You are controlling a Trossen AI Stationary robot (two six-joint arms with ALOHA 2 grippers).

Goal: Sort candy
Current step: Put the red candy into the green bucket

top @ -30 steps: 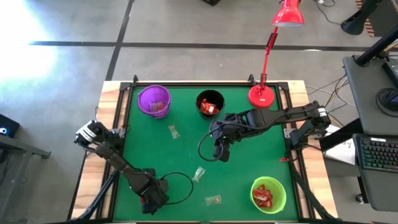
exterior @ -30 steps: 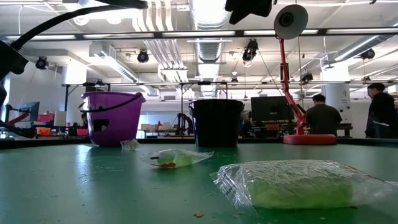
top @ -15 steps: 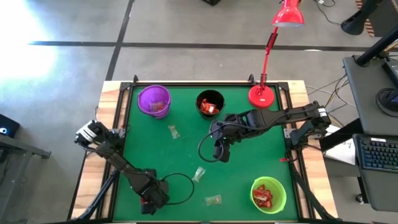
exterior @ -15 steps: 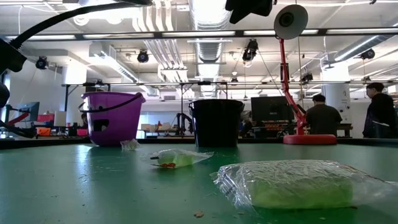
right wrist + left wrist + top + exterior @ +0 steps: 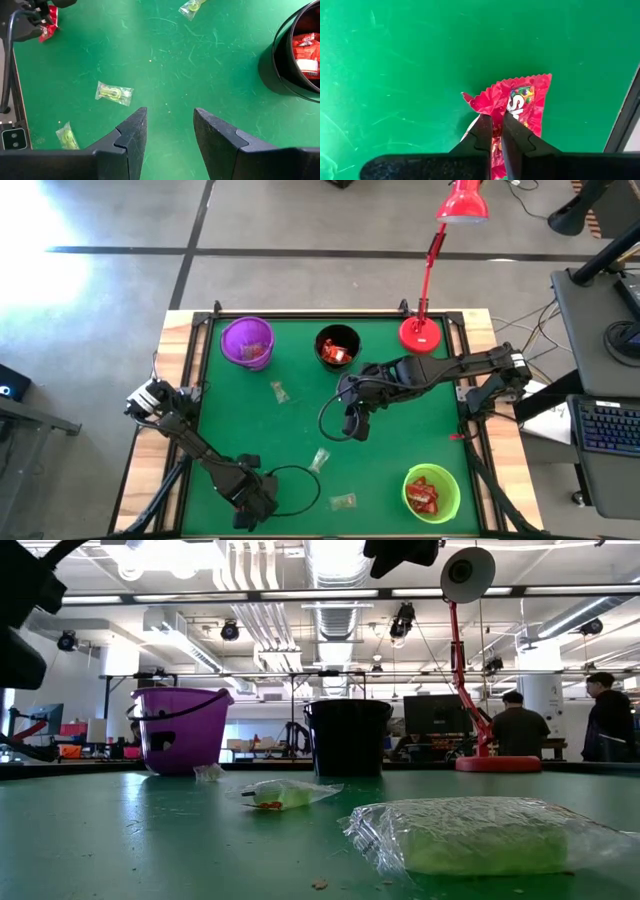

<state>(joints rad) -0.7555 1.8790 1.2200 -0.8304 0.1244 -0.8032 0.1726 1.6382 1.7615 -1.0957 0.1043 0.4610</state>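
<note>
The left gripper [image 5: 493,131] sits near the front-left corner of the green table [image 5: 400,435], far from the black cup [image 5: 337,347], with its fingers pressed together on a red candy packet [image 5: 517,102]; the wrist view shows the tips pinching the crinkled foil near its lower edge, the rest of the packet fanning out past them. I judge this candy very light and limp: the wrapper is thin, glossy film that buckles under the pinch, so it may slip if held only by a flap, and a bite across the filled middle looks safer than one on the sealed, serrated edge. It is not fragile in any serious way, though the sweets inside could crack under hard squeezing. The right gripper [image 5: 169,131] hangs over the table just in front of the black cup, fingers spread and holding nothing. Counting loose sweets on the cloth in the high view: three pale, clear-wrapped ones, namely one [image 5: 279,391] just in front of the black cup towards the purple cup [image 5: 247,340], one [image 5: 320,458] farther in front of the black cup, and one [image 5: 343,501] farther still, near the front edge, plus the single red packet in the left grip. There are three cups: purple, black, and a green cup [image 5: 432,492] well apart from the black one at the front right. The black and green cups hold red packets, too heaped to count.
</note>
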